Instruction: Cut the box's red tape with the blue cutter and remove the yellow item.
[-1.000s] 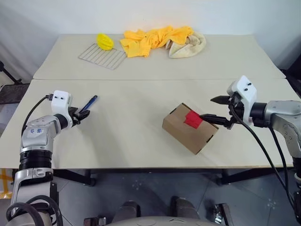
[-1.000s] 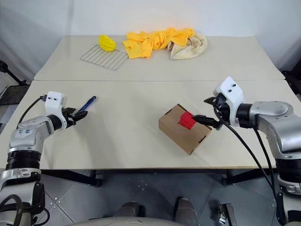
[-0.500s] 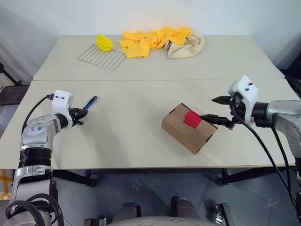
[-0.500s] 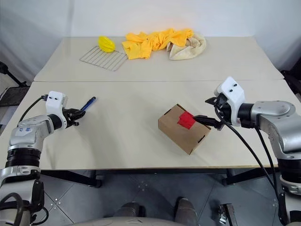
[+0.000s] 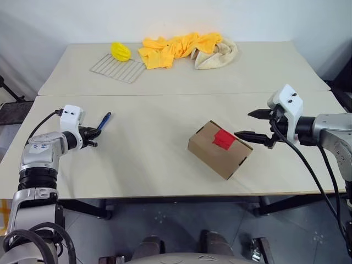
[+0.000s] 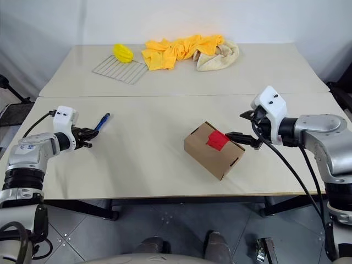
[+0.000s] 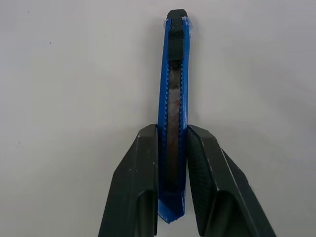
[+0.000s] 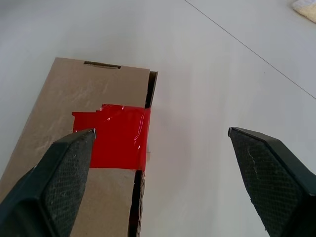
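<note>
Left gripper (image 7: 172, 148) has closed onto the blue cutter (image 7: 174, 98) at frame left since earlier; right gripper (image 5: 254, 124) stays wide beside the box (image 5: 219, 149).

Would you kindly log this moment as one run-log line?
left gripper: shut on blue cutter | right gripper: open beside box | red tape: uncut
</note>
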